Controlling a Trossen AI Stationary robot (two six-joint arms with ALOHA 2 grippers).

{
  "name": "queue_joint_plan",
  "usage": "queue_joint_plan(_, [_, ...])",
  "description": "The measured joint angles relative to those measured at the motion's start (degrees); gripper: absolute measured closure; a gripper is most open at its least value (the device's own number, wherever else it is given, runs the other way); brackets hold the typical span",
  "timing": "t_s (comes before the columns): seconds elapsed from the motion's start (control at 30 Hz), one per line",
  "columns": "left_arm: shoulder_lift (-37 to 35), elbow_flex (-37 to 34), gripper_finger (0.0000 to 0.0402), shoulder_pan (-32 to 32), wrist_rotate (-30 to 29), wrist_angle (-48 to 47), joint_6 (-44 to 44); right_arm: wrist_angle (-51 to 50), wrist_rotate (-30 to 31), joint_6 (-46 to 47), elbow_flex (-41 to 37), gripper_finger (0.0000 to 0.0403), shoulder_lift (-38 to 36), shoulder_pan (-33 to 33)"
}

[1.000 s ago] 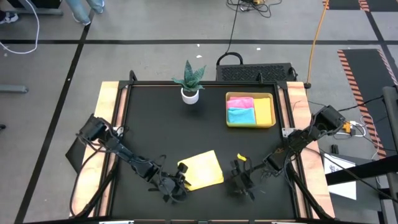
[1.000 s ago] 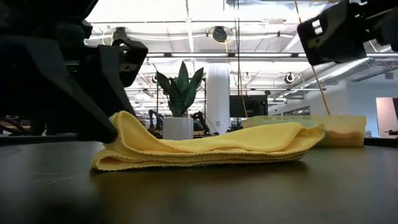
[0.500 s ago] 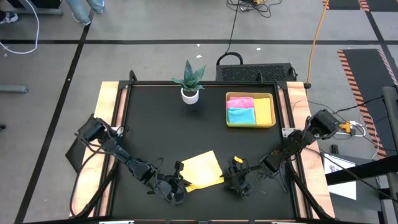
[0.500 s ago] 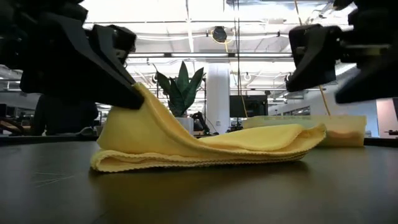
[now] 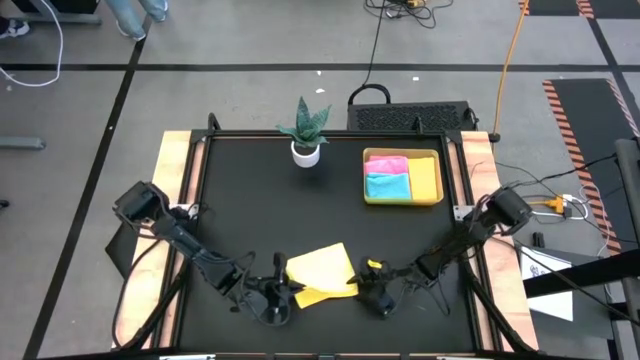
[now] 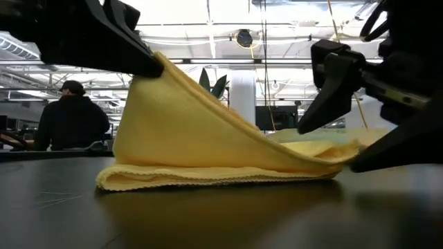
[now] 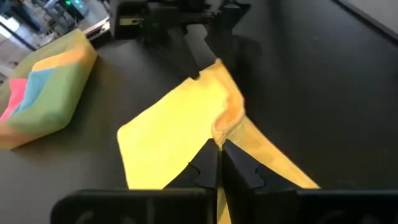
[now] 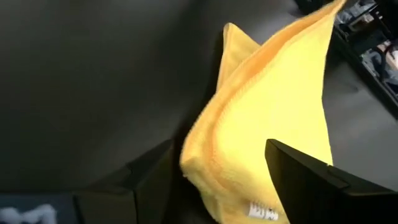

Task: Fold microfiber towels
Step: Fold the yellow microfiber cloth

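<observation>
The yellow towel (image 5: 322, 274) lies folded near the table's front edge, its lower layer flat on the table. My left gripper (image 5: 287, 291) is shut on the towel's left corner, which is raised high in the low view (image 6: 158, 63). My right gripper (image 5: 368, 287) is open at the towel's right end (image 6: 339, 149), with one finger on each side of that end (image 8: 214, 168). I cannot tell whether it touches the towel. The pink (image 5: 388, 162), light blue (image 5: 388, 186) and orange (image 5: 426, 178) towels lie folded in the yellow-green tray (image 5: 403, 201). My left gripper pinches the upper layer's left corner (image 7: 219, 132) between its two shut fingers. It comes slanting down from the table's left side. The corner is lifted clear. The layer slopes down taut to the towel's right end, and the lower layer (image 6: 208, 178) stays on the table.
A potted plant (image 5: 305, 132) stands at the far middle of the table. The tray is at the far right and also shows in the left wrist view (image 7: 43, 87). A person (image 6: 73, 117) stands in the room beyond the table.
My left gripper has risen with the towel's left corner. The upper layer has gone from lying flat to a steep slope, while the lower layer and the right end have stayed on the table. My right gripper has come down and gone left to the towel's right end.
</observation>
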Motion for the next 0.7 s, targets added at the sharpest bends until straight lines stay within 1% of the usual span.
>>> queue_joint_plan(0.13, [0.0,0.0,0.0394,0.2,-1.3,-0.7,-0.3,0.2,0.4,-1.6,1.0,0.0175,1.7,-0.4])
queue_joint_plan(0.2, [0.0,0.0,0.0397,0.2,-1.4,-0.9,-0.5,0.6,2.3,-1.5,1.3,0.0188,2.1,-0.5])
queue_joint_plan(0.3, [0.0,0.0,0.0389,0.1,-2.1,-0.8,-0.7,0.8,5.6,-1.2,1.5,0.0216,2.1,-0.6])
queue_joint_plan(0.4, [0.0,0.0,0.0386,0.0,-2.5,-0.8,-0.7,0.5,8.1,-0.8,1.5,0.0261,1.9,-0.6])
queue_joint_plan(0.5, [0.0,0.0,0.0396,-0.1,-2.5,-0.8,-0.7,-0.4,10.2,0.3,1.5,0.0316,1.9,-0.7])
queue_joint_plan(0.63, [0.0,0.0,0.0390,-0.1,-2.5,-0.7,-0.7,-0.5,10.8,0.2,1.5,0.0387,1.9,-0.8])
queue_joint_plan(0.7, [0.0,0.0,0.0386,-0.1,-2.8,-0.7,-0.7,-0.5,11.4,-0.6,1.5,0.0396,1.7,-0.7])
